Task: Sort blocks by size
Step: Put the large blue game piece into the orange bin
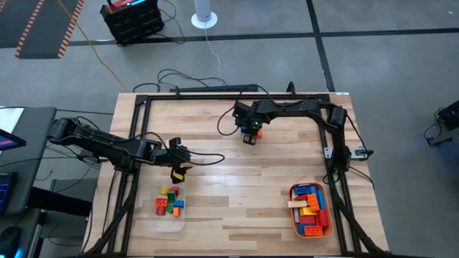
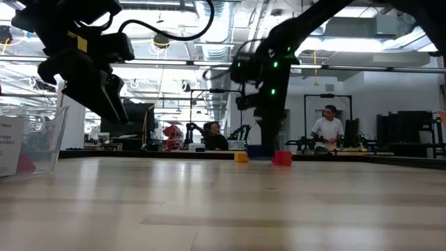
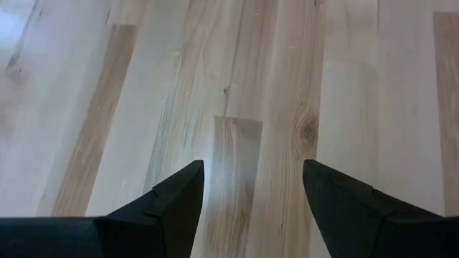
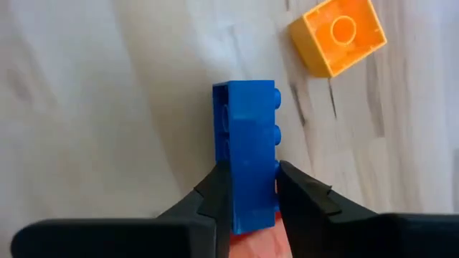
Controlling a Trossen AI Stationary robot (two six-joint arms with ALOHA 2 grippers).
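Only the right wrist view shows the grip: the right gripper (image 4: 252,188) has its 2 fingers pressed on the sides of a long blue block (image 4: 247,147), with a short orange block (image 4: 337,34) lying apart from it on the wood. From above, that gripper (image 1: 250,136) sits at the table's (image 1: 237,193) far middle and hides most of the blue block; just a bit of blue and a speck of orange show beside it. The left wrist view shows the left gripper (image 3: 252,188) spread wide over bare boards, holding nothing. The high view places it (image 1: 180,172) just beyond the clear plastic tray (image 1: 168,223), which holds several short blocks (image 1: 170,201). The orange tray (image 1: 298,228) near the right corner holds long bars (image 1: 310,208), their count hard to make out.
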